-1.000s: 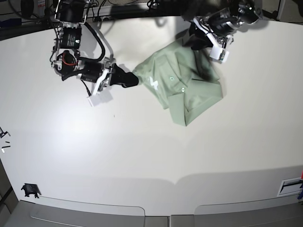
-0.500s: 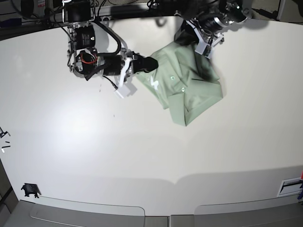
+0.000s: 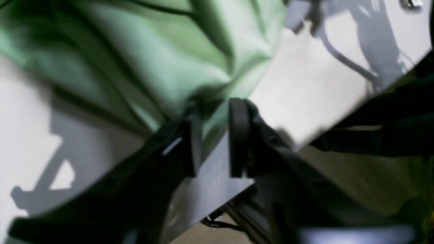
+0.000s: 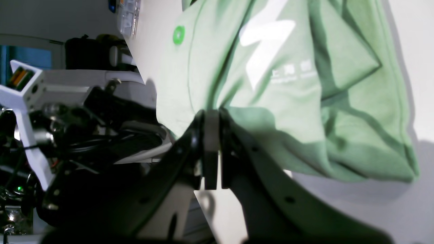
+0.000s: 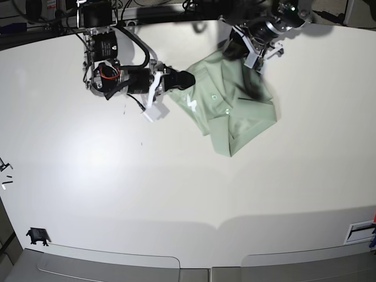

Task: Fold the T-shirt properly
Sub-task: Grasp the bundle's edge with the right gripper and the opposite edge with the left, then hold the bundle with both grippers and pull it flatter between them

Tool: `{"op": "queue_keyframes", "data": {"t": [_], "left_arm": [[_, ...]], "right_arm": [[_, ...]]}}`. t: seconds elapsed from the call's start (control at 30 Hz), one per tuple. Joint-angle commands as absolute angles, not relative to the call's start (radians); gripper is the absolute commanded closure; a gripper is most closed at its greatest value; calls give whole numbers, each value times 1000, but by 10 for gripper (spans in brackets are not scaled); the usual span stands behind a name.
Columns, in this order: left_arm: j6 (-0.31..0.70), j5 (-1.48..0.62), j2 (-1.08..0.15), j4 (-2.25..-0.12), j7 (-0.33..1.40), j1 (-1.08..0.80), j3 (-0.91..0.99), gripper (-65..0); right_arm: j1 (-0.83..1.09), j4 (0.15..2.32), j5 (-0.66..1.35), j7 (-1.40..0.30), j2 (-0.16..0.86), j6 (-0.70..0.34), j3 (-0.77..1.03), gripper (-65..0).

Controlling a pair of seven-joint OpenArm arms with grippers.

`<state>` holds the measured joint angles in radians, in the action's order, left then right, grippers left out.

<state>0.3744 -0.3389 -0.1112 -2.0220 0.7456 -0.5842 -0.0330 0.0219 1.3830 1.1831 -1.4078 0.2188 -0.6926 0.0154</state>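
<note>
T-shirt [image 5: 232,103] lies bunched at the table's [image 5: 176,188] far edge. Right gripper [image 4: 212,115] pinches its hem tight; left gripper [image 3: 212,112] straddles a fold, jaws part-open (grip uncertain). Best to secure both corners, then lift evenly and spread flat.

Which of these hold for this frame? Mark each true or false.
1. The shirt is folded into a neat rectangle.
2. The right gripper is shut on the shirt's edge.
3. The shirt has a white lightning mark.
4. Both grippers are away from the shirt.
1. False: the shirt lies crumpled and uneven.
2. True: the right gripper pinches the hem.
3. True, in the right wrist view.
4. False: the left gripper has cloth between its jaws; the right one grips it.
</note>
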Motion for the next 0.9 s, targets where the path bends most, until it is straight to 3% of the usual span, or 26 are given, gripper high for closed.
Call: {"op": "queue_keyframes", "data": {"t": [0.0,0.23,0.63,0.87], "left_arm": [[381,-356,-111,-2037,715,-582,-34,-163],[381,-356,-112,-2037,710,-562,-34,-164],[382,-356,-111,-2037,709,-562,-34,-164],[381,-357,-111,-2037,677,-531,-34,-164]], "right_arm": [[6,1401,1238,-1396,224,-698,19,0],[6,1438,1271,-1396,224,-698,62,0],[6,1460,1261,-1396,224,-698,337,0],[-4,1460,1260,-1396,224,-698,347,0]]}}
